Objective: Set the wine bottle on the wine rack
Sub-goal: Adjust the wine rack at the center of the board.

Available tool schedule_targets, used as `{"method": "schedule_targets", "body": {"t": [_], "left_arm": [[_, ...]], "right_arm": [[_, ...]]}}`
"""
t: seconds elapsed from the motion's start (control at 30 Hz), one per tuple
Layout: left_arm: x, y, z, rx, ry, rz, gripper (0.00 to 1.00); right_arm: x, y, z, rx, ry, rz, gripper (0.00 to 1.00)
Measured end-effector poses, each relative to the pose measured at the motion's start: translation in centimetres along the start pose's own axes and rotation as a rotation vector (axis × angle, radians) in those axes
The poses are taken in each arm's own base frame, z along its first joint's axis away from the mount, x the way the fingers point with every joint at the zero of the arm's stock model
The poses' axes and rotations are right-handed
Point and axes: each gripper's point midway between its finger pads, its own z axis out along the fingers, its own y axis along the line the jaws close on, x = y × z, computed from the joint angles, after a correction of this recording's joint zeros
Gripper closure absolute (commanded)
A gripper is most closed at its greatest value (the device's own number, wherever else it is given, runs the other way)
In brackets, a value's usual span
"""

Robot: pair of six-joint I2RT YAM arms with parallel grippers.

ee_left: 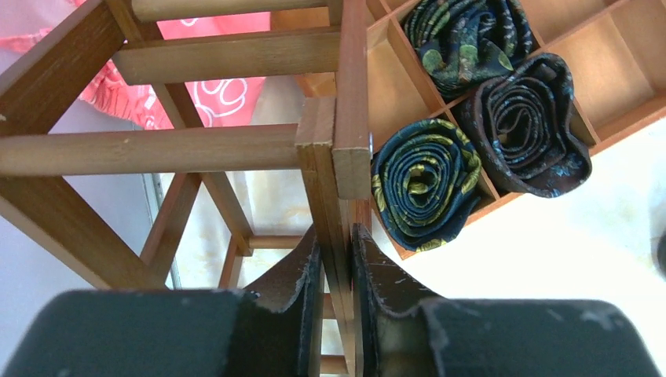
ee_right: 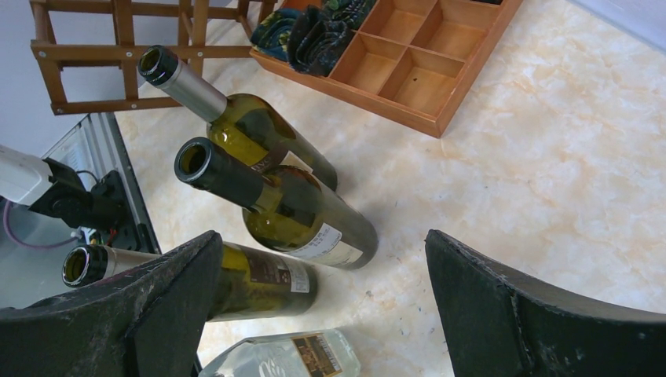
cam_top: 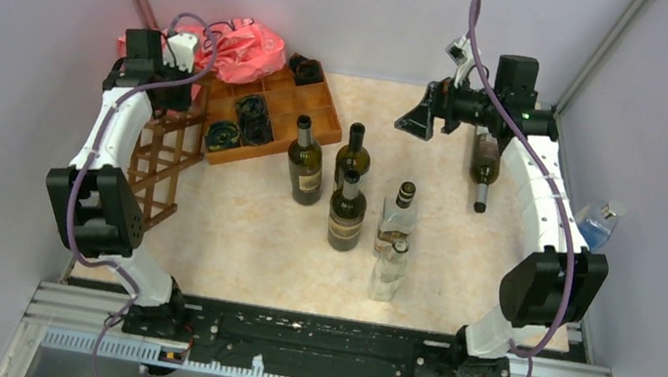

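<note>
beige marbled table (cam_top: 232, 233), closed in by plain lilac-grey walls, with a black rail along the near edge.

left edge: rack (cam_top: 165, 157), dark brown open frame of slats and rungs. left gripper (cam_top: 169, 86) is at its far end. the left wrist view alone shows the grip: jaws narrow, pinched on one thin upright slat (ee_left: 339, 259).

far left corner: pink bag (cam_top: 246, 45), behind the rack.

just right of the rack: tray (cam_top: 308, 103), orange-brown and compartmented. rolled cloths (ee_left: 424, 184), dark with a pattern, fill some cells; the pattern is plain only from the left wrist.

centre: three dark bottles (cam_top: 345, 216), upright on the table in a loose cluster, well apart from the rack. two clear bottles (cam_top: 397, 224) stand just to their right. the right wrist view adds their paper labels and open mouths.

right of centre: lying bottle (cam_top: 485, 164), partly under the right arm, neck toward the near edge; seen only from the top.

far right: right gripper (cam_top: 419, 116), above the far part of the table, jaws spread wide and holding nothing. blue spray bottle (cam_top: 600, 223) is by the right wall.
</note>
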Motion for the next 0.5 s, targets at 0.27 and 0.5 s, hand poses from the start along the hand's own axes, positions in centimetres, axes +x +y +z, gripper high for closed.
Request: {"method": "schedule_targets", "body": {"t": [0.27, 0.5], "left_arm": [[0.5, -1.1, -0.7, 0.063, -0.017, 0.056, 0.73], [0.6, -0.8, -1.0, 0.038, -0.014, 0.048, 0.32]], "right_arm": [[0.0, 0.0, 0.0, 0.000, 0.000, 0.003, 0.01], [0.0, 0.0, 0.0, -0.001, 0.000, 0.003, 0.01]]}}
